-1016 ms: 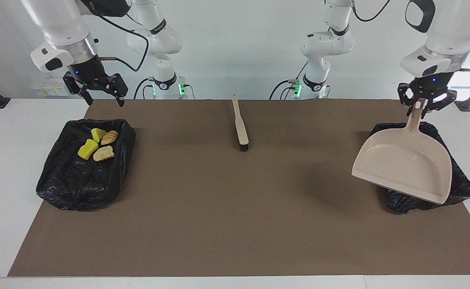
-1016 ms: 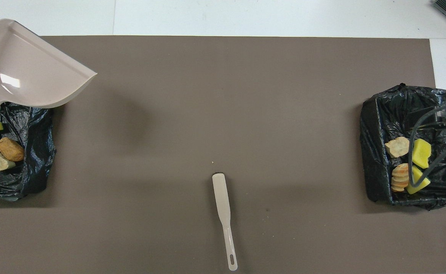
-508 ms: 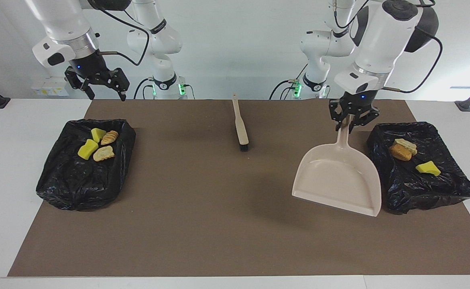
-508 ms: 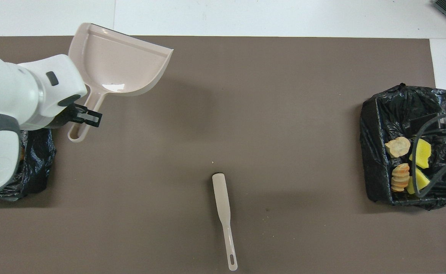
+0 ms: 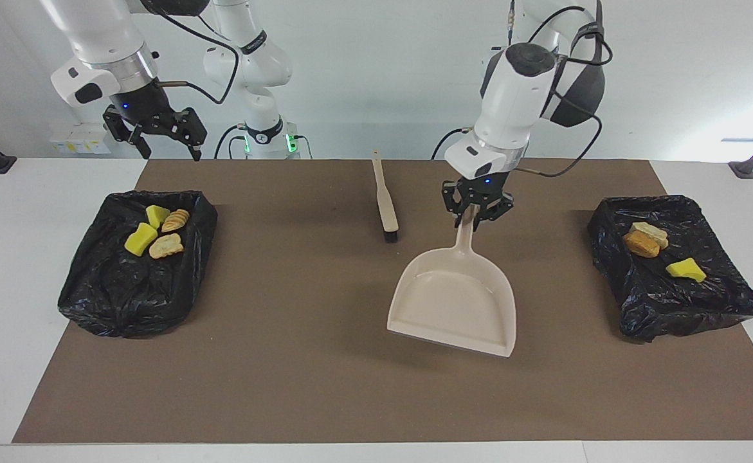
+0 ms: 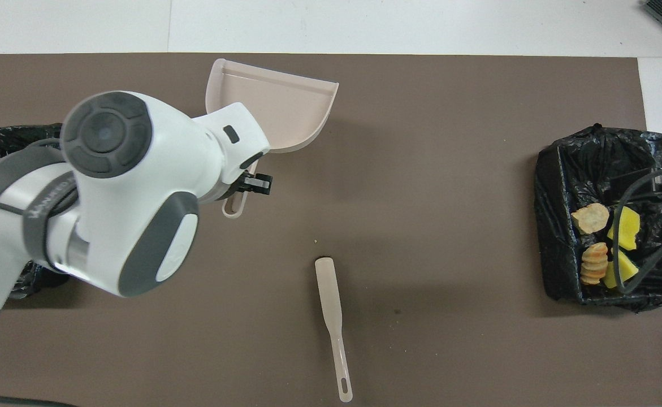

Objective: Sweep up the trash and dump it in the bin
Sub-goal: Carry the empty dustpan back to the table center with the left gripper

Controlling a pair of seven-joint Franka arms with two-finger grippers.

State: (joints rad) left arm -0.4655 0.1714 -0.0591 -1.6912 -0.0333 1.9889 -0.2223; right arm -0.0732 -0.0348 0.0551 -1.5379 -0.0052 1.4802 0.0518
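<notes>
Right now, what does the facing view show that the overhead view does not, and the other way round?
Facing view only: a clear look at the right gripper, open and empty above the table near its bin; the three trash pieces in the bin at the left arm's end, which the left arm mostly hides from overhead.

Overhead view only: little extra, mainly the slot at the tip of the brush handle.

Both: the left gripper shut on the handle of the empty dustpan, the brush on the mat, and four trash pieces in the right arm's bin.

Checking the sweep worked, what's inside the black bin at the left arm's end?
The bin holds three trash pieces: a tan-orange lump, a pale chunk lying against it, and a yellow sponge. Anything buried in the bag's folds cannot be seen.
</notes>
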